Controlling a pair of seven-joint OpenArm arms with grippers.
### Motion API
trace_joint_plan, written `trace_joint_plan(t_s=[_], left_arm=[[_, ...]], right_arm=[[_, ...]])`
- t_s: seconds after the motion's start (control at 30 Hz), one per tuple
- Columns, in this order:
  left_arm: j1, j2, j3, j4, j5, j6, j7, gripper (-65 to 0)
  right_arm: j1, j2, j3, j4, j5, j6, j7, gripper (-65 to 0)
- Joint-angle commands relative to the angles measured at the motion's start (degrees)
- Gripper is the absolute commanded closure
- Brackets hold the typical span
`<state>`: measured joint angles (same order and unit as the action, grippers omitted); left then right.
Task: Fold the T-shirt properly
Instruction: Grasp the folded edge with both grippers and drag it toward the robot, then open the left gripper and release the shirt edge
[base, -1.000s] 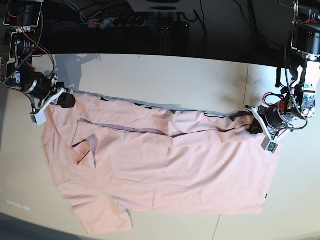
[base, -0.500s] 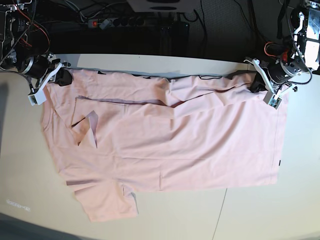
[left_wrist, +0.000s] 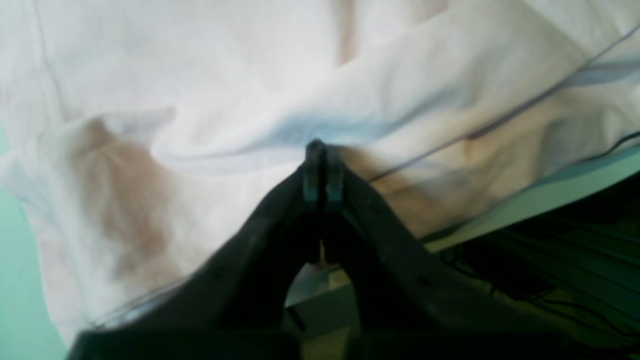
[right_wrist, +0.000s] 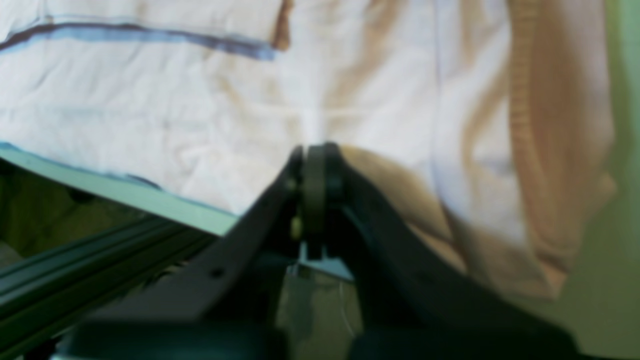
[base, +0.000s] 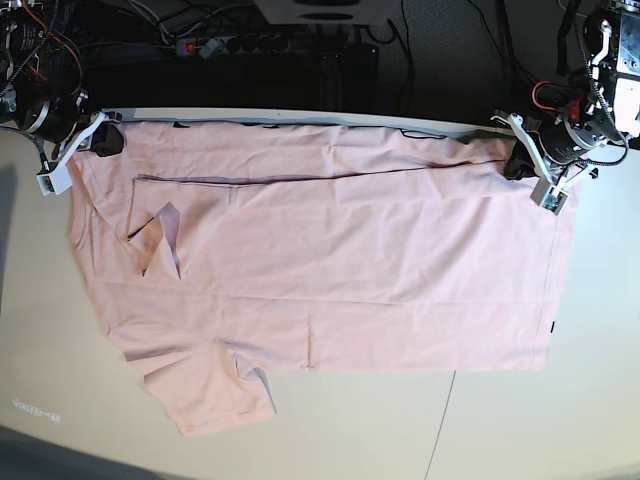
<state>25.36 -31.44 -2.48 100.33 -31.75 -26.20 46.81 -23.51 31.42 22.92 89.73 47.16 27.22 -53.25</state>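
Both hands clamped shut on the T-shirt (base: 320, 260): left hand (base: 522, 160) at the hem corner, right hand (base: 100, 140) at the shoulder, at the tabletop (base: 560, 420) far edge. My worry: that edge overhanging, or a thin pinch slipping and leaving it skewed.

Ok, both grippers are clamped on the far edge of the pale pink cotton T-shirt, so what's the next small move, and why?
Probably hold the pinch and lower the edge flat. The left gripper and right gripper are both shut on the pale pink cotton T-shirt, whose far edge lies taut along the table's back edge. Releasing now might let it slip off.
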Motion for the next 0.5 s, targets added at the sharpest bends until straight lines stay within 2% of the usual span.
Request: trace_joint_plan(t_s=[0.0,0.1,0.13,0.3,0.47], left_arm=[[0.7,-0.6,0.0,0.5,0.9,-1.1,3.6,-5.3],[0.7,-0.7,-0.7,3.7,0.9,-1.1,3.6,-25.7],[0.7,-0.7,-1.1,5.2,0.8,-1.0,3.6,-29.7],[0.7,-4.2,-4.8,13.2,-1.6,-1.0,4.4,-31.2],[-2.0,-8.5,-11.7,16.3,-4.9,-1.0,2.5,-31.2]], right_arm=[[-0.1,1.1,0.7,0.4,-0.8,3.0,-0.5,0.0],[0.0,1.1,0.7,0.4,-0.8,3.0,-0.2,0.0],[0.0,1.1,0.7,0.4,-0.8,3.0,0.1,0.0],[0.0,1.1,0.7,0.3,-1.9,3.0,0.3,0.0],[0.0,1.1,0.7,0.2,-2.6,3.0,0.3,0.0]])
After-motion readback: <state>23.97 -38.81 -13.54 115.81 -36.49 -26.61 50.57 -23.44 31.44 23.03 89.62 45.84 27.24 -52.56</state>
